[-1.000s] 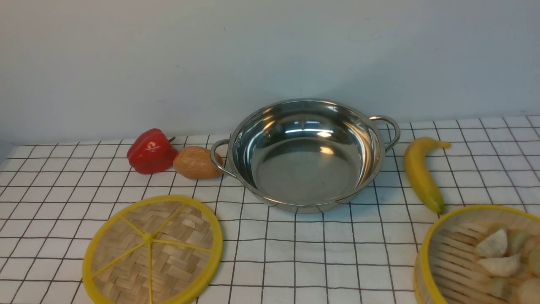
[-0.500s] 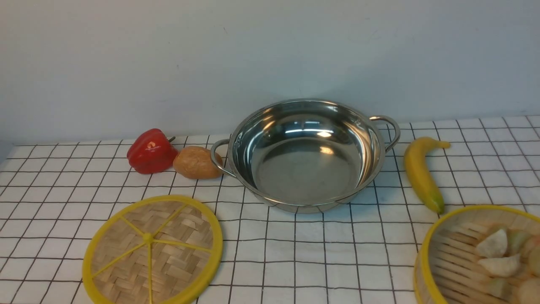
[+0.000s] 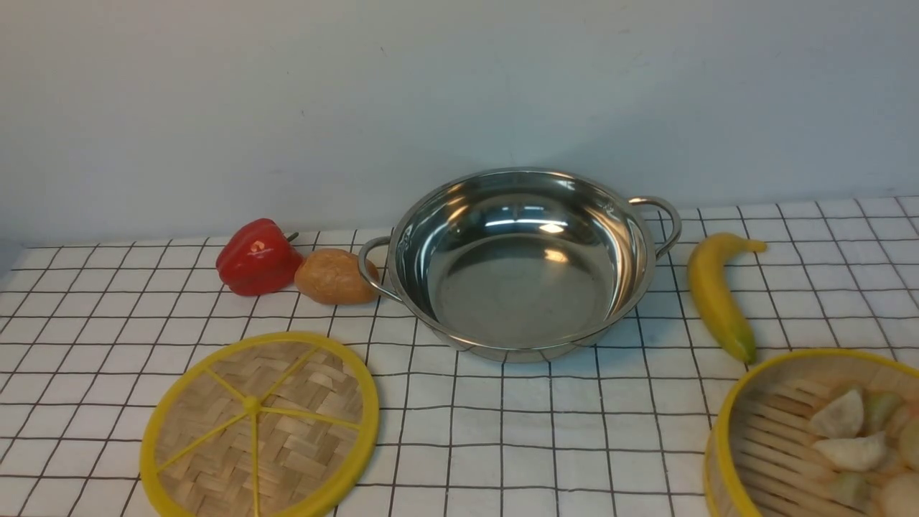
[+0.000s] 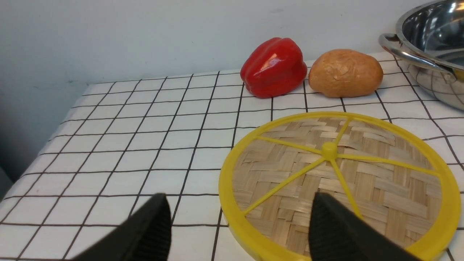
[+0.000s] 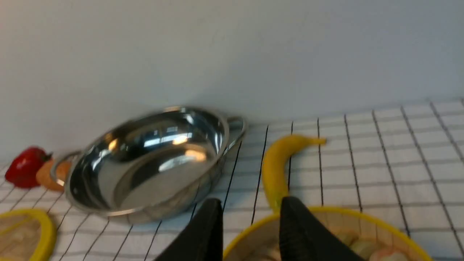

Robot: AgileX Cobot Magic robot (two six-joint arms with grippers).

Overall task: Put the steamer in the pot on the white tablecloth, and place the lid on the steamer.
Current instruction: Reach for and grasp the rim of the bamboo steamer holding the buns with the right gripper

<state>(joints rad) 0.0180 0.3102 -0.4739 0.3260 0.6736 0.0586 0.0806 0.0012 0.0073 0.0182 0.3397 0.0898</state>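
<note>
The bamboo-slat steamer (image 3: 775, 431), yellow-rimmed and holding pale dumplings, sits at the near right of the white tablecloth (image 3: 546, 431). My right gripper (image 5: 251, 217) is half-spread and well higher than its rim, not gripping it. The shiny steel pot (image 3: 524, 287) stands mid-cloth. My left gripper (image 4: 239, 214) hangs wide open and holding nothing in front of the woven lid (image 3: 258, 424). Nothing on the table has shifted since a second ago.

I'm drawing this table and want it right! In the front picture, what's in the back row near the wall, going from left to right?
red pepper → potato → pot → banana
</note>
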